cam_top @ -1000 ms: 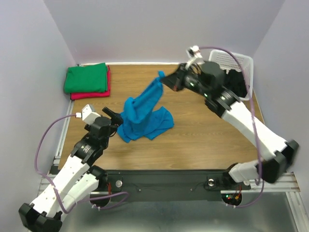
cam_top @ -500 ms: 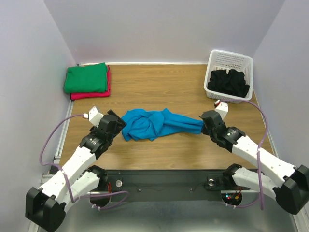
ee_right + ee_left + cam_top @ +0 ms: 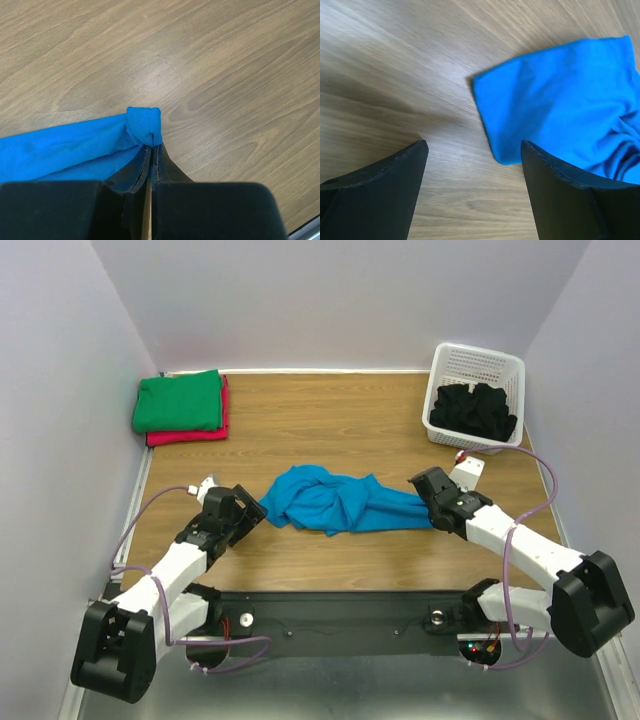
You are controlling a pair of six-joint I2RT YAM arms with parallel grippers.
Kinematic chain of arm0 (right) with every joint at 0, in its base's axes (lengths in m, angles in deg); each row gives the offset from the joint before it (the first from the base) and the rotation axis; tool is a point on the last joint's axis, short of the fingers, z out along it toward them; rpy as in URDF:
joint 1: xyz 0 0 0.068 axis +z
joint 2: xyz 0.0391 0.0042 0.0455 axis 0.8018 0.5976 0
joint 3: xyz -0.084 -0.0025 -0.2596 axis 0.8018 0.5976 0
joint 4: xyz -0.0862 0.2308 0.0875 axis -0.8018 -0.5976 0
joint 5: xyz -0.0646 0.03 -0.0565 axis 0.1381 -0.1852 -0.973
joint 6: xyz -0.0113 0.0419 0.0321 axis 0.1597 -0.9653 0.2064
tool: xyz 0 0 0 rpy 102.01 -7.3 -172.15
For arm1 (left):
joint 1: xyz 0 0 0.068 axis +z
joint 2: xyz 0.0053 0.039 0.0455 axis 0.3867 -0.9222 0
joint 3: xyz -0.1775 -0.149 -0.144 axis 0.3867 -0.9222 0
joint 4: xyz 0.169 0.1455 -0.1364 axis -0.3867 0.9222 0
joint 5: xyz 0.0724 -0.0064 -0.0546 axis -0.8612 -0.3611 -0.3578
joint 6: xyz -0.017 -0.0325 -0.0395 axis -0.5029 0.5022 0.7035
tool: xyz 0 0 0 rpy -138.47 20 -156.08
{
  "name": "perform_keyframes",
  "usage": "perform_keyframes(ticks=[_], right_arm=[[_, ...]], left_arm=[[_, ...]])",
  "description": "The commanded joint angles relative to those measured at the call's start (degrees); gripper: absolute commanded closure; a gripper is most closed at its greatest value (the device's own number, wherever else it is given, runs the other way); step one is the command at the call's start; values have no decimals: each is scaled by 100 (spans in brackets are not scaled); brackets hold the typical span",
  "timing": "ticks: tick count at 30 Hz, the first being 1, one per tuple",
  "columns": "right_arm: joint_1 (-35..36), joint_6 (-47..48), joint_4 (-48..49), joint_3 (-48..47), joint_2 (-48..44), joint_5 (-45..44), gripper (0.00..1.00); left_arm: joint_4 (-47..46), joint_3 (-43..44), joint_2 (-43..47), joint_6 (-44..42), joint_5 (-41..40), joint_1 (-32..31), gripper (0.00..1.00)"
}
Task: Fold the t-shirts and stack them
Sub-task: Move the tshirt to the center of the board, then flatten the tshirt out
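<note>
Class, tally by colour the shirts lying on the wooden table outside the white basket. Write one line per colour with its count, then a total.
blue shirt: 1
green shirt: 1
red-pink shirt: 1
Total: 3

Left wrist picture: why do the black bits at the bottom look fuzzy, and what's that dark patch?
Left wrist view: the jaws sit too close to the lens to focus; the dark patch is shadow on the table. Right wrist view: the turquoise t-shirt and wood grain look sharp.
</note>
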Motion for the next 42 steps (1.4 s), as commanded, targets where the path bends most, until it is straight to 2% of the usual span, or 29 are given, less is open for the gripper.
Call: perform_keyframes(ticks=[1,4,7,10,16,17,22,29,31,32,33,34,38,42], right_arm=[[-11,-148,-50,-195,-131,-342,99],[-11,-175,-50,-151,-210,-306,99],[-11,-175,-41,-142,-254,-218,100],[-11,-140,-50,-168,-263,-174,99],[-11,-78,-50,-177,-315,-166,99],[-20,-69,-50,-177,-350,-157,99],[-11,-87,-50,-142,-491,-192,99],[-11,-78,-41,-81,-763,-166,99],[-11,-69,-41,-54,-895,-174,99],[-11,-78,-41,-45,-939,-183,99],[-11,-69,-41,-28,-974,-201,99],[-11,-61,-41,-28,-1036,-192,99],[-20,10,-33,-98,-1089,-174,99],[-11,220,-32,-274,-1115,-139,100]], left_arm=[[-604,-119,34,-95,514,21,14],[-718,-23,-53,-131,383,21,14],[-604,257,-439,-139,-109,21,13],[-446,680,-1359,-227,-487,21,14],[-59,1357,-2487,-657,-471,-32,34],[28,1401,-2671,-701,-401,-93,40],[345,1656,-3032,-640,-724,-462,40],[1022,2219,-3683,-482,-1340,-586,41],[1075,2306,-3745,-517,-1349,-603,51],[1109,2316,-3771,-526,-1349,-621,61],[1110,2324,-3780,-535,-1341,-629,93],[1101,2333,-3789,-561,-1332,-647,100],[829,2272,-3736,-755,-1200,-647,100],[872,2429,-3219,-816,-1428,-647,100]])
